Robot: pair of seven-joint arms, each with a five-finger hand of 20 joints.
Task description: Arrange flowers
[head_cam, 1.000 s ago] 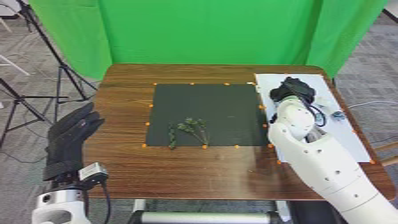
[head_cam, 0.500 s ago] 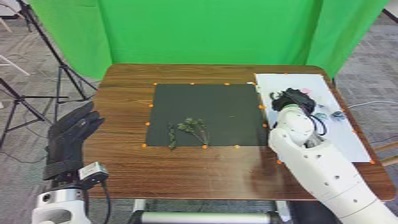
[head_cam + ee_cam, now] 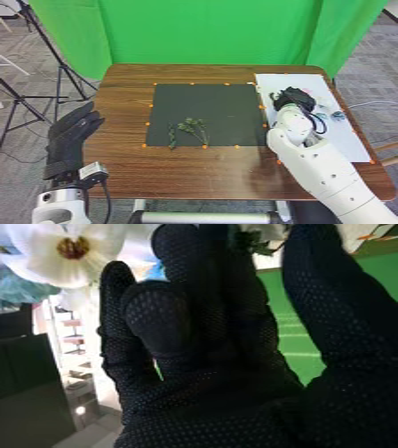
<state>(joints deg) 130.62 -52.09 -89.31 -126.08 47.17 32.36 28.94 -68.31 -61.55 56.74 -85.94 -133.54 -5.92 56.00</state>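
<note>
Over the white sheet (image 3: 346,145) on the table's right side is my right hand (image 3: 296,99), relaxed, among flowers. A pale pink bloom (image 3: 306,91) peeks out beyond it, and bluish flowers (image 3: 338,115) lie beside it. In the right wrist view, my right hand (image 3: 213,399) has mostly extended fingers, one bent forward, and the thumb apart. A white flower (image 3: 98,241) is close to the fingers, with a green leaf (image 3: 259,247) by the fingertips; contact is unclear. Green sprigs (image 3: 189,125) and a narrow leafy stem (image 3: 172,137) lie on the dark mat (image 3: 213,100). My left hand (image 3: 71,132) is open beyond the table's left edge.
Small orange markers line the mat and sheet. A green curtain (image 3: 204,30) hangs behind the brown table (image 3: 178,172). Tripod legs (image 3: 60,75) stand on the floor at the left.
My right hand has drawn back a little toward the robot over the sheet, and the pink bloom beyond it has come into sight. The left hand and the sprigs have not moved.
</note>
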